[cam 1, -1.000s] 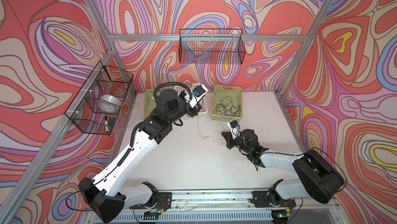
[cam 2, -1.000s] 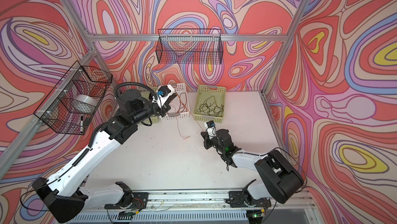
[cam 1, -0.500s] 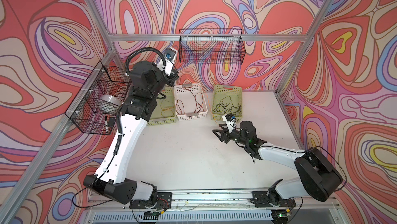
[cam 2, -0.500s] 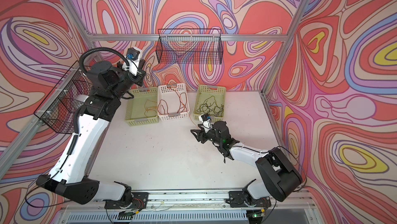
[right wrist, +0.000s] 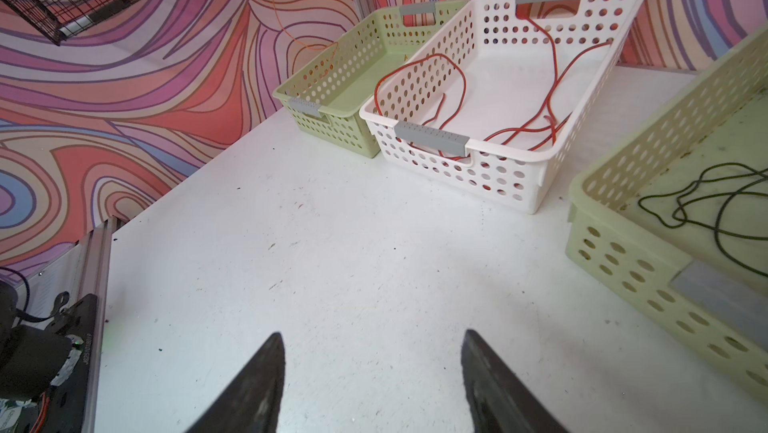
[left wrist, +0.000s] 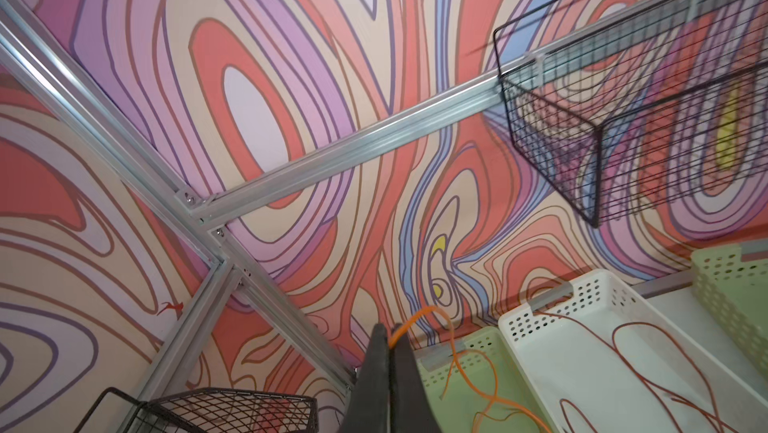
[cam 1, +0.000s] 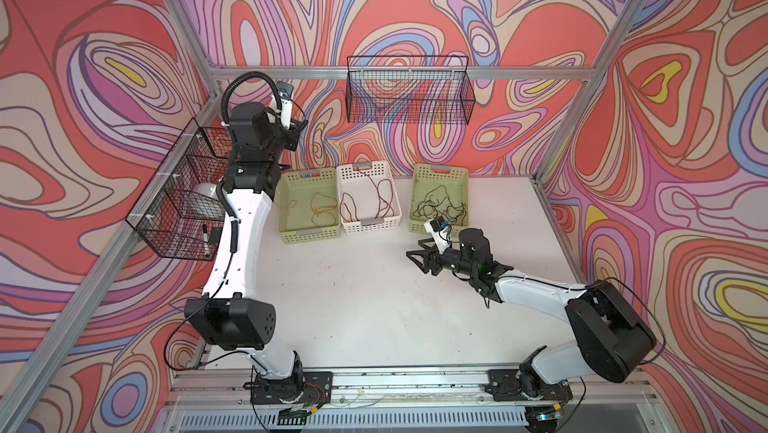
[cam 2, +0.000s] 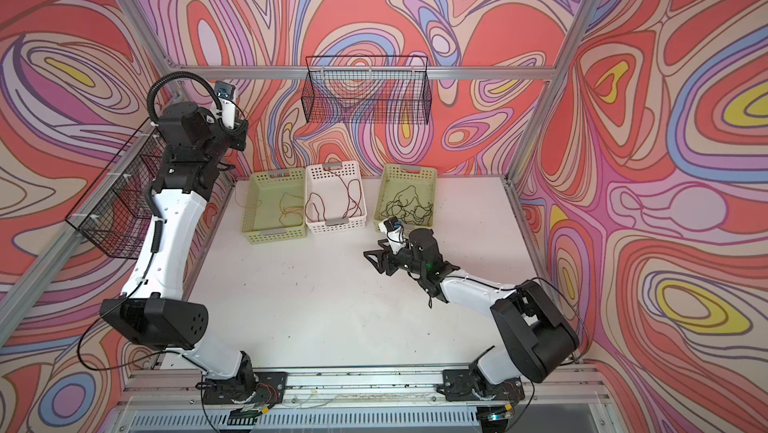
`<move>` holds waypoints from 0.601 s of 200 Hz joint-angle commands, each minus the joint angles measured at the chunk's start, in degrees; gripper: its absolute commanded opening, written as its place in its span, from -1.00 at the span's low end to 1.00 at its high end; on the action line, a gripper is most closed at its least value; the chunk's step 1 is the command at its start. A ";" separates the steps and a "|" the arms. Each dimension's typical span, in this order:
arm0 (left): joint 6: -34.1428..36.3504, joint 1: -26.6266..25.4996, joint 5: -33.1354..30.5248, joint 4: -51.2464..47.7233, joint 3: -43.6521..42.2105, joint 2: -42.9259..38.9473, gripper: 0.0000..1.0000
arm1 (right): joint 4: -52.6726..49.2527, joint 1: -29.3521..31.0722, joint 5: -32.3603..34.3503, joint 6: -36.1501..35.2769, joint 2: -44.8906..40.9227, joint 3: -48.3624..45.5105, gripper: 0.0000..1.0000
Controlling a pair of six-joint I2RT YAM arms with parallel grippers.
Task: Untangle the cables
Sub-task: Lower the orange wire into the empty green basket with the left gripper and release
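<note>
One white surface (cam 1: 353,310), bare across its near half. Two arms on it: left arm (cam 1: 245,244) reared tall toward the back left corner, right arm (cam 1: 536,289) stretched low and reaching inward. Two black wire baskets fixed to the walls: back wire basket (cam 1: 409,94) and left wire basket (cam 1: 183,202), the latter close beside the left arm. Three perforated bins in a row along the far edge of the surface: left green bin (cam 1: 309,236), white bin (cam 1: 370,226) just beside it, right green bin (cam 1: 440,171) set apart. Three cables, one per bin. Orange cable (left wrist: 465,364) loosely heaped in the left green bin, one strand rising out of it up to the raised wrist. Reddish-brown cable (right wrist: 457,77) in wide loops on the white bin's floor, one strand climbing toward the far handle. Black cable (cam 1: 440,202) bunched in the right green bin. Left fingers (left wrist: 380,372) clenched together high above the left green bin, pinching the orange cable at their tips. Right fingers (right wrist: 259,385) spread wide, nothing between them, low over bare surface in front of the right green bin.
</note>
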 commanded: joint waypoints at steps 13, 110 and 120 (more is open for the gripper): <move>-3.41 1.76 1.23 6.05 -3.29 2.67 -1.00 | -3.90 -0.22 -0.93 -1.00 2.30 3.06 0.35; -13.58 2.57 -3.46 15.43 -21.07 9.17 -1.00 | -9.73 -0.23 9.87 -2.91 1.27 4.16 0.32; -14.11 2.54 -4.12 15.79 -22.33 10.04 -1.00 | -10.60 -0.24 11.92 -3.54 0.09 3.83 0.32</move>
